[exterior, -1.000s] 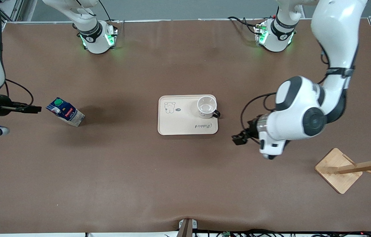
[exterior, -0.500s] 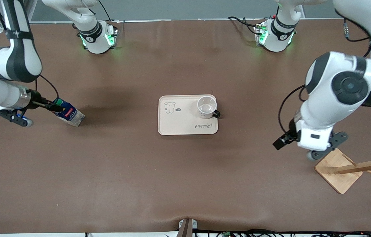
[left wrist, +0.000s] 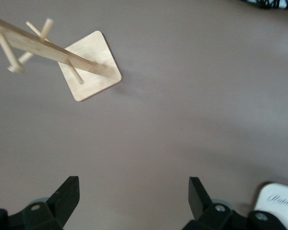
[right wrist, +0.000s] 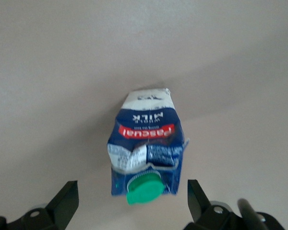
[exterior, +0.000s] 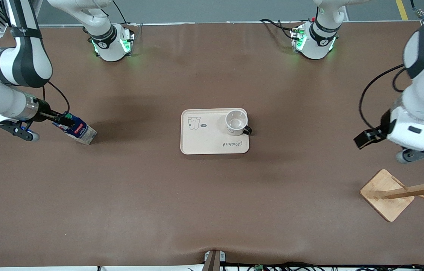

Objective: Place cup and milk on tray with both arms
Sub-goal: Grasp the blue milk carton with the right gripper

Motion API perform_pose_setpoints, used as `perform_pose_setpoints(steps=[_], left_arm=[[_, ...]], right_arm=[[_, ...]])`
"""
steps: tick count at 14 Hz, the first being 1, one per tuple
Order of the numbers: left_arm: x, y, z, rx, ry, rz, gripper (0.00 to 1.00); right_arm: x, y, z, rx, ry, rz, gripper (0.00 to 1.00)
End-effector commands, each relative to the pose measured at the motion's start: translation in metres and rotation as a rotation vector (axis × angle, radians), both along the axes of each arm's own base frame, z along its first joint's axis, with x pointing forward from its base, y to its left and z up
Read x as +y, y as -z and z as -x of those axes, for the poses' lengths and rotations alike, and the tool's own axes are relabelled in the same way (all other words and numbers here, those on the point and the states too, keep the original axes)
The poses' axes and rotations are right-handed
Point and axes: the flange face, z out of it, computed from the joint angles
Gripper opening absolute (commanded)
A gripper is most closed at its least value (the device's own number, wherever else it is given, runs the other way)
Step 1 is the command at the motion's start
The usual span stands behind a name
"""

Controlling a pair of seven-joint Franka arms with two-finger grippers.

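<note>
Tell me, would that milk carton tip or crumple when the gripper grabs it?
The milk looks like thin card with creased folds near the green cap, so a hard squeeze would probably dent it. It stands upright on a small base on the table, so a sideways nudge might topple it. The right gripper, open at its top, probably finds it light.

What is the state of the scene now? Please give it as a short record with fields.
cup: upright on the tray
tray: middle of the table
milk carton: on the table toward the right arm's end, not on the tray
right end effector: open, at the carton's cap end, no grip
left end effector: open, holding nothing, over bare table near the wooden stand
wooden stand: toward the left arm's end
</note>
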Motion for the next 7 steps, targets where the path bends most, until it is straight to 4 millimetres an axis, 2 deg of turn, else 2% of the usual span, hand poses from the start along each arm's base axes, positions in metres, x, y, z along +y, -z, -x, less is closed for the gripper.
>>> perform_pose_setpoints(steps=[1, 2, 3, 4, 5, 7], left_arm=[[0.011, -0.009, 0.002, 0.038, 0.105, -0.009, 1.0], [0.012, -0.008, 0.004, 0.057, 0.11, -0.012, 1.0], [0.011, -0.008, 0.005, 0.063, 0.111, -0.006, 1.0], [0.01, -0.007, 0.005, 0.065, 0.112, -0.002, 1.0], [0.01, -0.007, 0.005, 0.065, 0.112, 0.0, 1.0], [0.009, -0.008, 0.006, 0.063, 0.114, 0.002, 1.0]], right_arm=[[-0.001, 0.014, 0.02, -0.034, 0.005, 0.009, 1.0], [-0.001, 0.018, 0.022, -0.04, 0.004, 0.011, 1.0], [-0.002, 0.02, 0.023, -0.043, 0.005, 0.011, 0.86], [-0.001, 0.022, 0.024, -0.04, -0.001, 0.01, 0.51], [-0.002, 0.021, 0.024, -0.042, -0.026, 0.006, 0.04], [-0.013, 0.01, 0.018, -0.06, -0.043, 0.002, 0.0]])
